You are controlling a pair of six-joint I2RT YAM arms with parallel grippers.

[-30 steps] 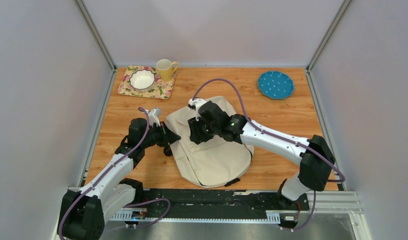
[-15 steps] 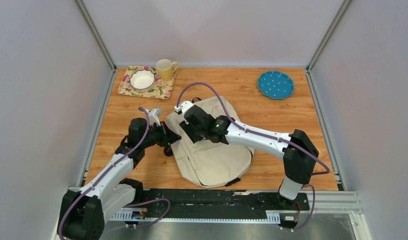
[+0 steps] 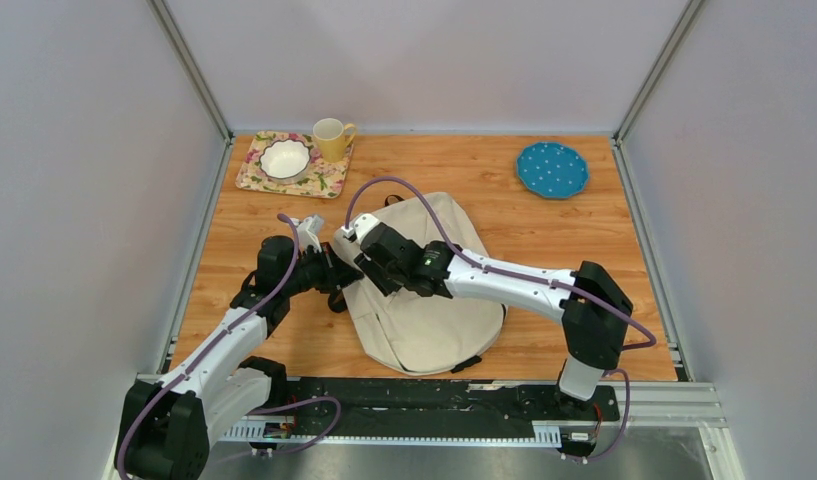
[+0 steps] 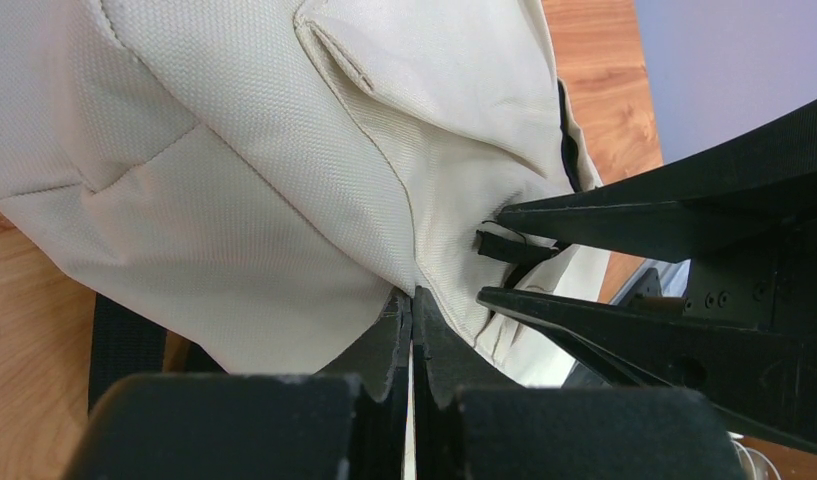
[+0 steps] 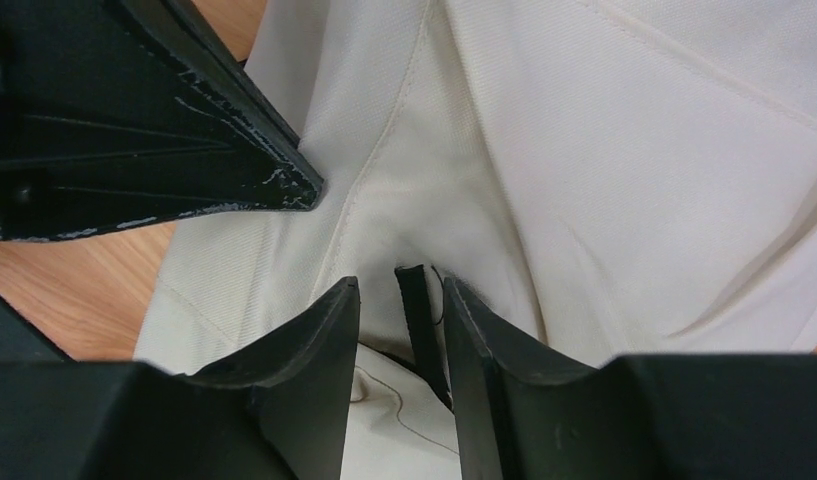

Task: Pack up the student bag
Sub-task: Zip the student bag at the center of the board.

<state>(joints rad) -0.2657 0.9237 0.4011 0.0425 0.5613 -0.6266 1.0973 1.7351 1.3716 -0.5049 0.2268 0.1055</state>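
Left gripper (image 4: 412, 300) of mine is pinched tight on a seam fold of the large cream fabric student bag (image 3: 424, 320), at its left edge. Facing it, my right gripper (image 5: 399, 285) stands partly open, fingers either side of a small black pull tab (image 5: 414, 310), not clamped on it. The bag lies flat mid-way across the orange wooden tabletop (image 3: 564, 250). Farther back, a floral tray (image 3: 319, 180) holds a white scalloped bowl (image 3: 284, 157) and a yellow mug (image 3: 332, 138); a teal dotted plate (image 3: 552, 168) sits far right.

Orange-brown wooden table (image 3: 574, 220) inside pale grey walls (image 3: 74, 200), aluminium corner posts (image 3: 191, 70).
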